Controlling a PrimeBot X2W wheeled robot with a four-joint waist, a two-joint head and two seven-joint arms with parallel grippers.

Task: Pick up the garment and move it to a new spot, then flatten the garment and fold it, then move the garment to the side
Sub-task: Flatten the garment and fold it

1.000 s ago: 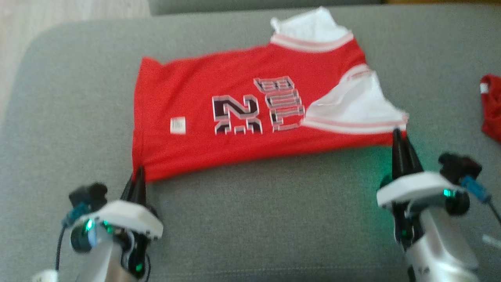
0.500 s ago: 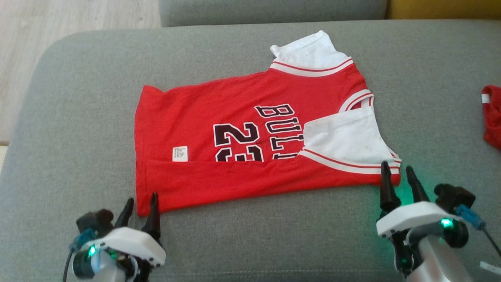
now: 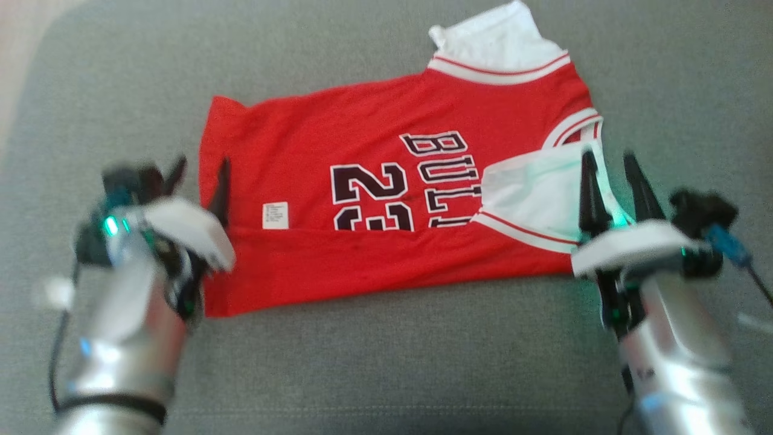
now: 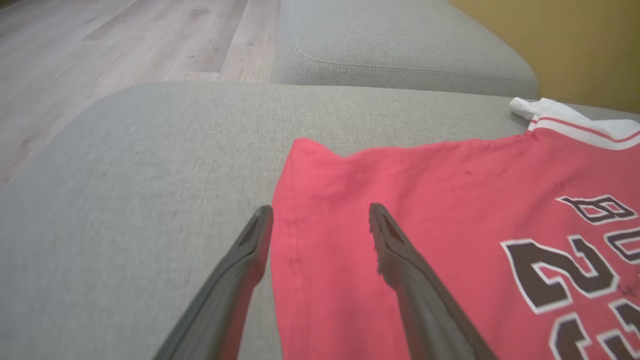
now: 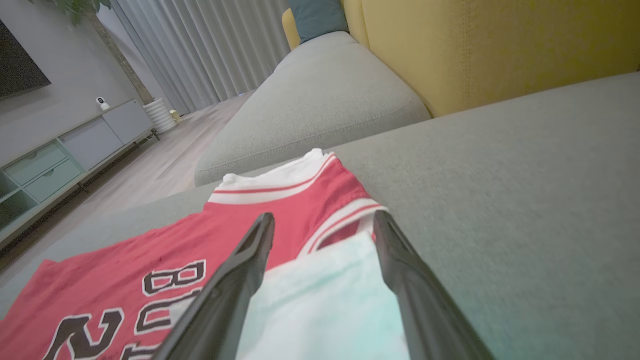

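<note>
A grey sofa seat [image 3: 386,362] lay in the foreground, with a second grey cushion [image 5: 320,100] beyond it and a yellow backrest [image 5: 500,45] beside both, a teal pillow [image 5: 317,17] at its far end. Pale wood floor [image 4: 125,50] reached grey curtains [image 5: 200,45]. A low cabinet [image 5: 65,150] by the wall carried a small white camera [image 5: 102,103], below a dark screen [image 5: 17,65].
</note>
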